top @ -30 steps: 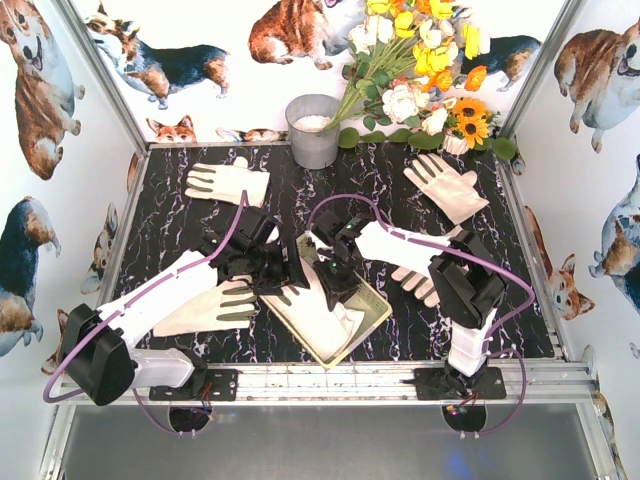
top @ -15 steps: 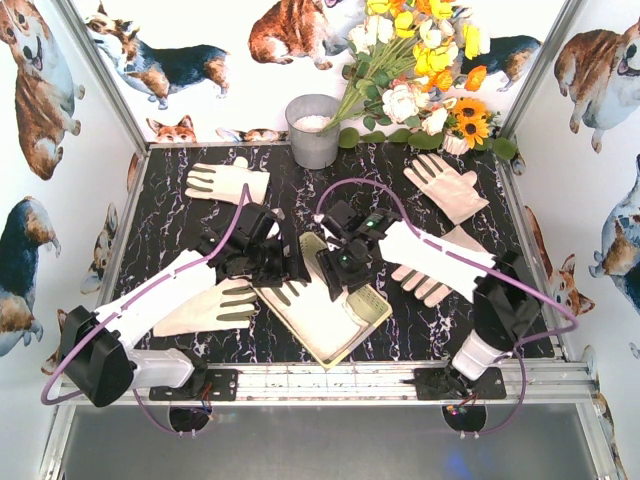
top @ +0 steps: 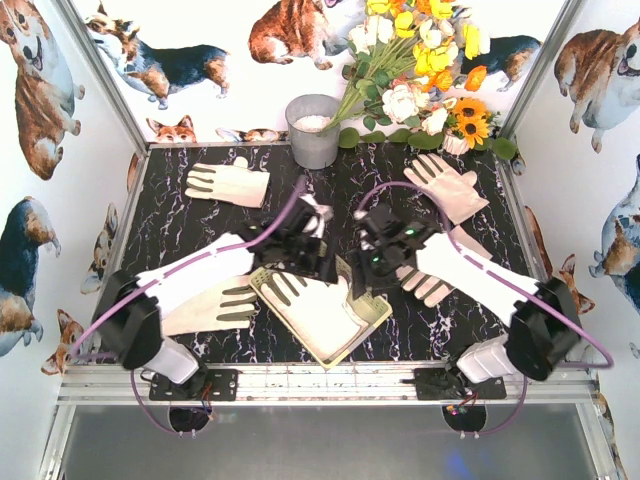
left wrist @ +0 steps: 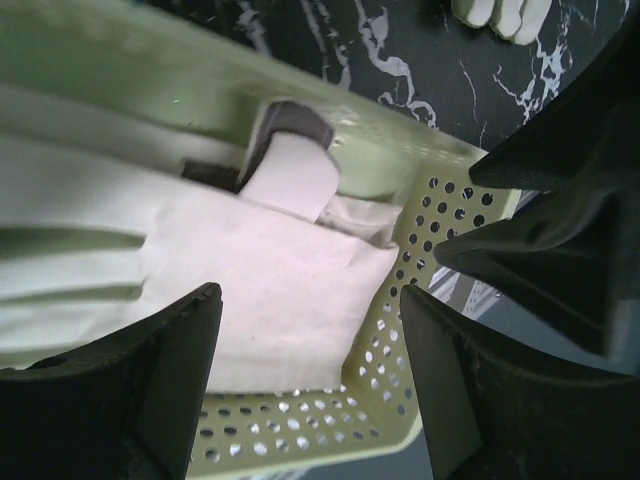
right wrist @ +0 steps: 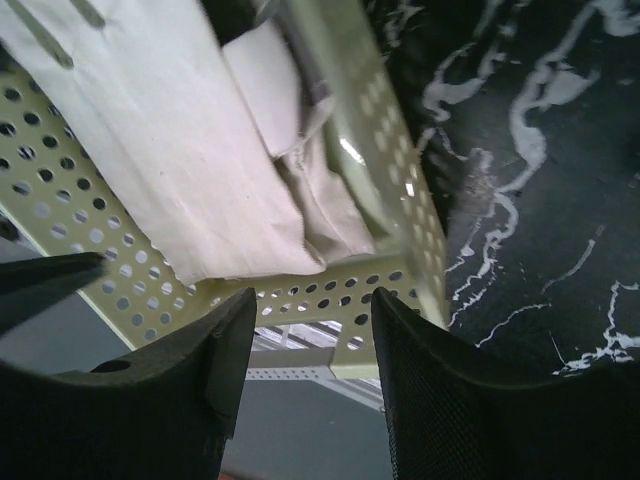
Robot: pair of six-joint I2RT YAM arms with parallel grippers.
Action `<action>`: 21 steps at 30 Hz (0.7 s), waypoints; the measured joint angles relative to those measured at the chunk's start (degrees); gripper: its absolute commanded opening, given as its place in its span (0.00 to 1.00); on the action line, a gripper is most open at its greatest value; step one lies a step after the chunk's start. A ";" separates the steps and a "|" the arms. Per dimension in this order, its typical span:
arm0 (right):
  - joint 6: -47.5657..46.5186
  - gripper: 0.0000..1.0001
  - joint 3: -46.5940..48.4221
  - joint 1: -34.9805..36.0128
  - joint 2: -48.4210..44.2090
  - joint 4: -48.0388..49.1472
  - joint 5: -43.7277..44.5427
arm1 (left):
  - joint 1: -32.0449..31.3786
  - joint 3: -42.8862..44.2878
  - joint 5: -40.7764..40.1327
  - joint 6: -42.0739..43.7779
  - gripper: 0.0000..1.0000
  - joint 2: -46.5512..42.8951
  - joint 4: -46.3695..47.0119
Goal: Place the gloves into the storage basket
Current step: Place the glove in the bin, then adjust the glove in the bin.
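Five gloves counted from the top view, maybe more bunched up in the basket (top: pixel 370 325), can't tell. Spotting one glove (top: pixel 322 308) flat inside it, grey strips up, fingers toward the far-left corner, cuff toward the near-right end. Also seeing a folded bit of cream fabric with a grey strip (left wrist: pixel 290 130) tucked against the wall in the left wrist view, but no telling whether same glove or a second one. Elsewhere on the table (top: pixel 170 215): far-left glove (top: pixel 228 183) lying flat near the bucket (top: pixel 313 130), far-right glove (top: pixel 447 187) just in front of the flowers (top: pixel 415 70), near-left glove (top: pixel 220 312) partly under the left arm and right beside the basket, and right glove (top: pixel 425 288) poking its fingers out from under the right arm. Left gripper (left wrist: pixel 310 300) hovering over the far end of the basket, fingers (left wrist: pixel 150 390) spread fairly wide, gripping nothing, just glove and perforated plastic showing through the gap. Right gripper (right wrist: pixel 312 300) hanging over the basket's right-hand rim, fingers (right wrist: pixel 450 400) parted too, likewise holding nothing, with the holed end wall and a strip of marble visible past them. Looks like no contact with the fabric on either side, going by the wrist views.
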 measured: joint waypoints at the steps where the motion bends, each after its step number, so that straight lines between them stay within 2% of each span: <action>1: 0.61 0.50 -0.76 -1.53 -1.38 0.13 -0.28 | -0.98 0.79 -0.07 1.27 0.65 1.55 0.61; 5: 2.32 0.50 -1.27 -6.45 -4.68 1.11 -0.81 | -3.96 2.10 -0.04 5.33 0.66 6.38 3.82; 13: 3.23 0.49 -1.27 -10.16 -5.22 1.38 -2.01 | -7.87 6.54 -3.56 9.97 0.69 14.32 5.70; 18: 4.48 0.49 -3.41 -11.63 -6.75 2.16 -2.27 | -10.32 9.09 -9.11 10.93 0.53 16.83 4.72; 21: 5.14 0.48 -4.81 -12.13 -7.04 2.64 -2.29 | -11.54 10.69 -13.14 10.80 0.49 18.01 3.26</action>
